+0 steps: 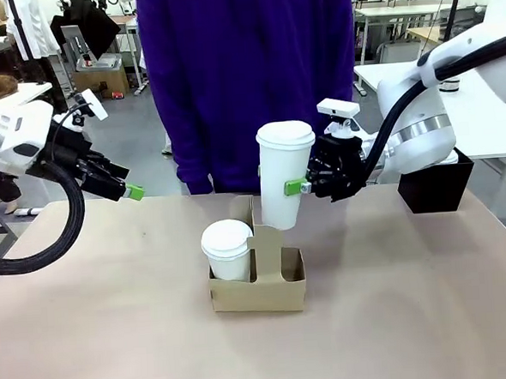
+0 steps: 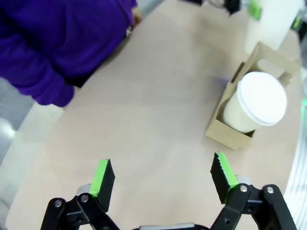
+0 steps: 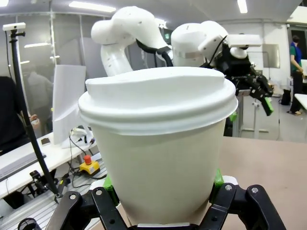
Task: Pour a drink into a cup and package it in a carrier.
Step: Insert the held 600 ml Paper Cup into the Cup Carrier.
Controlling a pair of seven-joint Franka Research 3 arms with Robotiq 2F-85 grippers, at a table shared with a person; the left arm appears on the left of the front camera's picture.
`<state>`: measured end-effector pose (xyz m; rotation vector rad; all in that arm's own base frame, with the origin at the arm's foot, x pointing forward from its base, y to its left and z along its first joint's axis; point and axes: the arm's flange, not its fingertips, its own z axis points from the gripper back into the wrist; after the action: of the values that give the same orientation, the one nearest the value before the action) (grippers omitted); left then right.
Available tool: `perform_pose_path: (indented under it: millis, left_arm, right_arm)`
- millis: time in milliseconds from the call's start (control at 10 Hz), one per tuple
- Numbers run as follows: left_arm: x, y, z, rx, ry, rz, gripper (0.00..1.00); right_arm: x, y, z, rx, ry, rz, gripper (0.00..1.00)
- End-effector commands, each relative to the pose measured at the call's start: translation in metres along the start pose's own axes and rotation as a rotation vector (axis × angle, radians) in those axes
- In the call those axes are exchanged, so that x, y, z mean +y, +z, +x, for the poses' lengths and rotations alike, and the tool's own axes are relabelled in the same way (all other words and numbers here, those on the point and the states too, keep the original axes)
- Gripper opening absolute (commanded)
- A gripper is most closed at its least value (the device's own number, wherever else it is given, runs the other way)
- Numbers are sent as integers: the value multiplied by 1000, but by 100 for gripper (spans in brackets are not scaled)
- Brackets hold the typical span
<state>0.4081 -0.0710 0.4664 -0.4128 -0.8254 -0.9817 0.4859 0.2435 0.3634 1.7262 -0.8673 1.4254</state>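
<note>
Cup [image 1: 285, 175]: tall, plain white paper, slightly tapered, topped with a white rounded plastic lid [image 1: 285, 134]. Upright, perhaps a touch tilted. Held in the air by the right gripper [image 1: 303, 186], which comes in from the cup's right side and clamps the lower half of the wall between its green pads. In the right wrist view the cup [image 3: 160, 158] rises straight up from between the two fingers, lid rim overhanging the wall, pads [image 3: 218, 178] pressed against either side.

Carrier [image 1: 257, 288]: small brown cardboard tray with an upright central handle tab [image 1: 267, 240]. Stands on the table [image 1: 116, 335] directly below the held cup and below-left of the right gripper. The cup's base hangs just behind the handle tab, over the far side of the carrier; whether it touches the cardboard cannot be told.

Second cup [image 1: 227, 249]: white, lidded, same make. Seated in the carrier's left slot, below and to the left of the held cup.

Left gripper [image 1: 120, 187]: jaws spread wide, holding nothing, poised above the table edge well to the left of the carrier. In the left wrist view its fingers [image 2: 103, 178] frame bare table, with the carrier [image 2: 230, 132] and second cup [image 2: 256, 103] ahead and to the right.

Person [image 1: 246, 78]: purple garment, standing at the far edge behind the held cup.

Black box [image 1: 436, 183]: on the table just behind the right gripper's wrist.
</note>
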Motion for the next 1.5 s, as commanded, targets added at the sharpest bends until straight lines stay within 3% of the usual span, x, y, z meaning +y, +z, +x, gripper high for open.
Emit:
perform_pose_path:
  millis: [0,600,1400]
  left_arm:
    - [-2,-1,8,16,-11,-9,100]
    - [-2,-1,8,16,-11,-9,100]
    - [-2,-1,8,16,-11,-9,100]
  right_arm:
    - [9,-14,-11,50,6,19,80]
    - [18,-27,-61,58,6,22,80]
    - [25,-7,-115,38,100,-13,80]
